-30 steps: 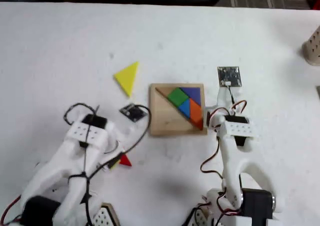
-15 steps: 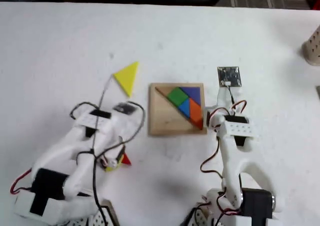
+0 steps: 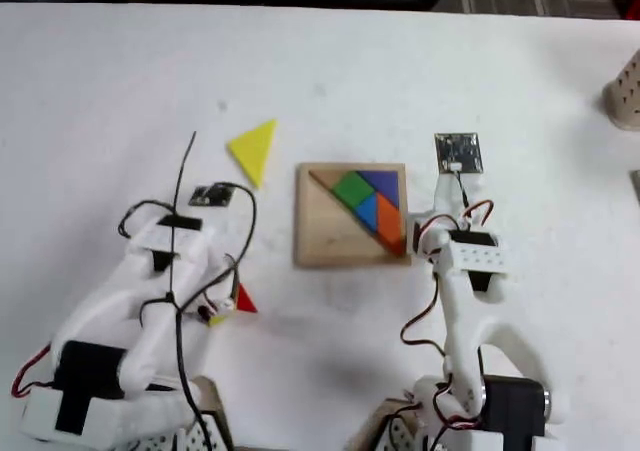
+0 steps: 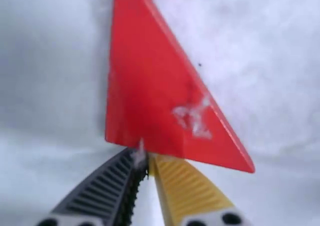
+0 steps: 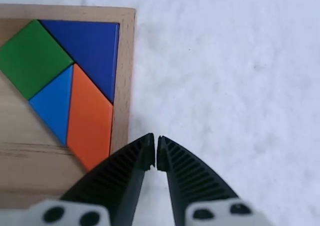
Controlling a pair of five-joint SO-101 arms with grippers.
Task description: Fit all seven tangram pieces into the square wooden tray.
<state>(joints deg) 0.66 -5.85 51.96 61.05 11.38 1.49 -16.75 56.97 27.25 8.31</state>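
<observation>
The left arm (image 3: 150, 301), at the lower left of the high view, is white moulded plastic with a black motor block (image 3: 85, 371) near the bottom edge. A thin black cable (image 3: 184, 181) runs over it. Its fingers (image 4: 185, 186) are ribbed, one yellow and one black. The right arm (image 3: 470, 311), at the lower right, has the same white shell, a plate (image 3: 478, 259) with a row of small holes, a black motor (image 3: 515, 401), and red and black wires (image 3: 433, 301). Both of its fingers (image 5: 117, 173) are black and ribbed, set on a white base (image 5: 67, 213) with dark screw holes.
</observation>
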